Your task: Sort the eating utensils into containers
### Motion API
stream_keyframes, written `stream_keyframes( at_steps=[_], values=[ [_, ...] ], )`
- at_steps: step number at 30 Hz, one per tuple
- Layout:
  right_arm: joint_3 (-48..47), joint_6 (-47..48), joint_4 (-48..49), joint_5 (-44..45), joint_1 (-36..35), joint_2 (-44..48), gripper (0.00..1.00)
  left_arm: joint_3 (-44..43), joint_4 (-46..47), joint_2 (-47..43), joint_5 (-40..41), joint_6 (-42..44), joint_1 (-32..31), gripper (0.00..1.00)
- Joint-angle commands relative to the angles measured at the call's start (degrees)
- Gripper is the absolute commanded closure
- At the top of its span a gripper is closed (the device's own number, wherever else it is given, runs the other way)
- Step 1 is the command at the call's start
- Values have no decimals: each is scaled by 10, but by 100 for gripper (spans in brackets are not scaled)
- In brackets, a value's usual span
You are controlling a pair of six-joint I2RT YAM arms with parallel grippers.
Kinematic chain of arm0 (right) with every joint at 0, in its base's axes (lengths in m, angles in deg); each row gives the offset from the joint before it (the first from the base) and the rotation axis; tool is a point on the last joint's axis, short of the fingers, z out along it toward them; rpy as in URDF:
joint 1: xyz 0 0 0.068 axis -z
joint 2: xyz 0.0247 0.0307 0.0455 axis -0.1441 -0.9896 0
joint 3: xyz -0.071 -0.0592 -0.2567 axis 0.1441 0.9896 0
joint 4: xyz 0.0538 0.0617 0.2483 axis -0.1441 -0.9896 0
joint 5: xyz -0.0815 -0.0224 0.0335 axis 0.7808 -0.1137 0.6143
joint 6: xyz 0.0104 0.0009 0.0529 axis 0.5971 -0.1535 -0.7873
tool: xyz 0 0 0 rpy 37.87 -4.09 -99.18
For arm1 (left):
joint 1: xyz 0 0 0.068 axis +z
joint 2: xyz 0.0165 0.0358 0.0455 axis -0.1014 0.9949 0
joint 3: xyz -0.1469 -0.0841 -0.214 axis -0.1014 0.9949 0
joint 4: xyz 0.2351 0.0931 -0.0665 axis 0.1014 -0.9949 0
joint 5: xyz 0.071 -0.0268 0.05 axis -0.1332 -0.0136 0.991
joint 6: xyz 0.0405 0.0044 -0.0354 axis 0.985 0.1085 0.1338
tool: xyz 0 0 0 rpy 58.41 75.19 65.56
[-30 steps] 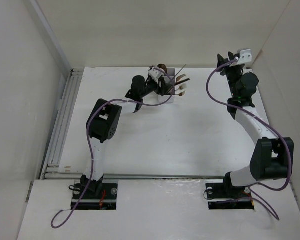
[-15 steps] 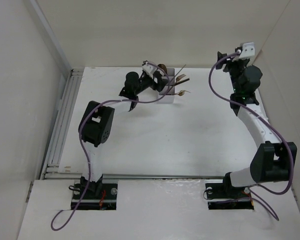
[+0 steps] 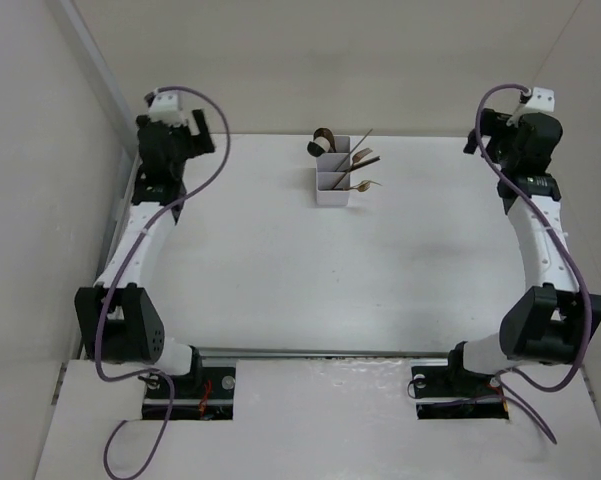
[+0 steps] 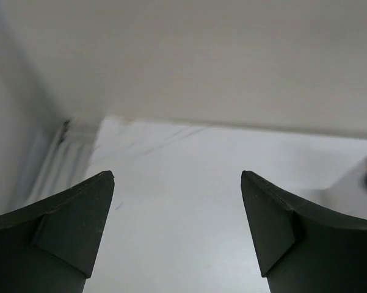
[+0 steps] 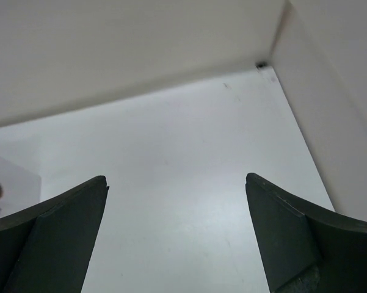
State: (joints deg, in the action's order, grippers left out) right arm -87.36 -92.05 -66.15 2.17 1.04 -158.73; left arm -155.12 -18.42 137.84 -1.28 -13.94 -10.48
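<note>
left gripper (image 3: 196,128) has swung off the organizer (image 3: 332,188) to the far left corner and the right gripper (image 3: 480,132) sits far right, while the utensils (image 3: 358,160) stand in the organizer at far centre of the table (image 3: 280,280). on the left wrist camera, the fingers (image 4: 79,226) are spread wide with nothing between them. on the right wrist camera, its fingers (image 5: 281,226) gape just as wide and hold nothing.

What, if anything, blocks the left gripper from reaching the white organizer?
Probably yes; nothing visible blocks it. The left gripper is open at the far-left corner, with only bare table between it and the organizer. Mind the utensils sticking out.
</note>
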Motion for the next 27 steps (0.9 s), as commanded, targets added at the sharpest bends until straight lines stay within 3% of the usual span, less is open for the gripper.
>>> stream_keyframes(
  at_steps=[1, 3, 6, 12, 27],
  values=[
    [-44, -49, -176, 55, 14, 10, 1, 53, -168, -67, 66, -4, 75, 17],
    [-44, -82, -235, 101, 14, 25, 1, 122, -168, -107, 73, 27, 113, 16],
    [-32, -122, -303, 166, 14, 45, 1, 208, -158, -185, 88, 51, 113, 15],
    [23, -117, -327, 203, 14, 120, 1, 323, -121, -299, 101, 12, 87, 14],
    [94, -81, -290, 184, 14, 251, 1, 347, -145, -360, 91, -7, 87, 13]
  ],
)
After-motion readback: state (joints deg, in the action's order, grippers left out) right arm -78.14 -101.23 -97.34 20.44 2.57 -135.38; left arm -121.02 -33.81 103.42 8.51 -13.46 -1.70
